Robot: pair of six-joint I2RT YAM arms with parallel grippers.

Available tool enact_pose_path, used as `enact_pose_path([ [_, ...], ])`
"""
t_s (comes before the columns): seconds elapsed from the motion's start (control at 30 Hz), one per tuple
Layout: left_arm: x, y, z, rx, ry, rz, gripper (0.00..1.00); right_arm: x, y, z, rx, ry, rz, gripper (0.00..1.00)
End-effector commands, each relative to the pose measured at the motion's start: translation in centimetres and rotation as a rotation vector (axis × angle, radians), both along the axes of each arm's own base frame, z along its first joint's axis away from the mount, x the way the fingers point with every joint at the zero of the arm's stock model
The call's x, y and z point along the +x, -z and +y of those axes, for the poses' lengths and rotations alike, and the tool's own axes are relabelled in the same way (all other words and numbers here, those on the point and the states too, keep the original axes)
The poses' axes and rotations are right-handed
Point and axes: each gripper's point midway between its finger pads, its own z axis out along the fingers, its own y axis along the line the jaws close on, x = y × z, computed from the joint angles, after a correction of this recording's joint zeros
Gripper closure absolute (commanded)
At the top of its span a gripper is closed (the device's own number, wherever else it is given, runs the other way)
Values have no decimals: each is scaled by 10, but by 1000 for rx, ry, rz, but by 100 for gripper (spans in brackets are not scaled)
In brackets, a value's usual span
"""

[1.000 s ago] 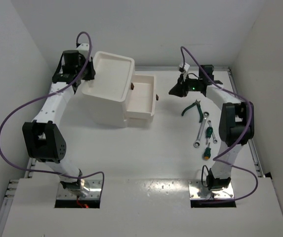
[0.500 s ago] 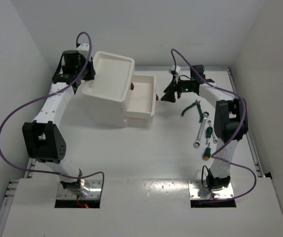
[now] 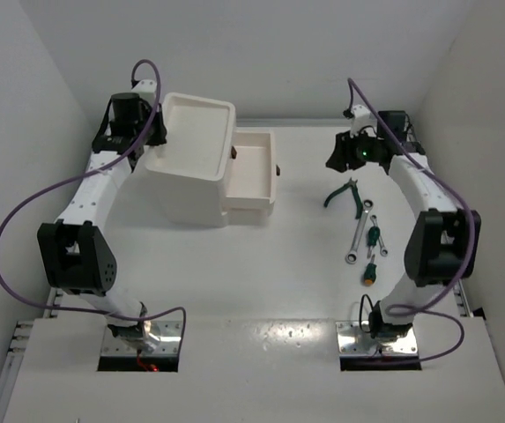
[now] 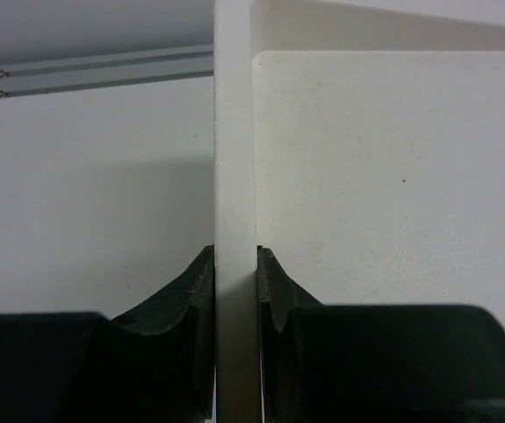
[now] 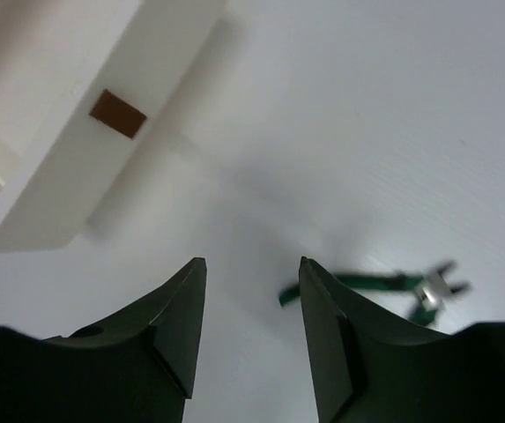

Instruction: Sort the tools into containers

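Observation:
The white cabinet (image 3: 190, 189) stands at the back left, its tray top (image 3: 197, 132) bare. One drawer (image 3: 254, 169) with a dark red handle (image 3: 278, 169) is pulled out to the right. My left gripper (image 3: 149, 132) is shut on the tray's left rim (image 4: 234, 132), one finger on each side of the wall. On the table at the right lie green-handled pliers (image 3: 345, 194), a silver wrench (image 3: 358, 233) and two green-handled screwdrivers (image 3: 374, 236) (image 3: 371, 272). My right gripper (image 3: 336, 160) hovers open and empty just behind the pliers (image 5: 384, 284), right of the drawer (image 5: 58, 150).
White walls enclose the table on the left, back and right. A metal rail (image 4: 93, 75) runs along the back edge behind the cabinet. Bare table (image 3: 270, 256) lies between the cabinet and the row of tools.
My right gripper swung left toward the pulled-out drawer, then back to the right above the pliers, and its jaws now stand apart. The left arm has not moved.

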Motion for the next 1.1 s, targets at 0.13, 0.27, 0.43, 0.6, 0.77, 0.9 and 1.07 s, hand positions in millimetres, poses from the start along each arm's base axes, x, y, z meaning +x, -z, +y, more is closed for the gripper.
enact_pose_path([
  [0.13,-56,102,-19,-75,-14,373,100,-105,-20,-78,-342,180,231,48],
  [0.27,-56,102,-19,-75,-14,373,100,-140,0,-105,-385,221,461,48],
  [0.43,-54,103,-19,-67,-9,373,100,-164,24,-114,-386,209,704,52],
  [0.6,-52,102,-19,-76,-14,365,100,-182,58,-130,-426,287,824,52],
  [0.77,-52,102,-18,-70,-21,364,100,-187,86,-139,-416,340,922,49],
  [0.9,-52,98,-17,-62,-15,353,100,-187,107,-145,-393,413,991,47],
  [1.07,-54,102,-19,-67,-8,363,100,-170,119,-149,-367,479,1010,46],
])
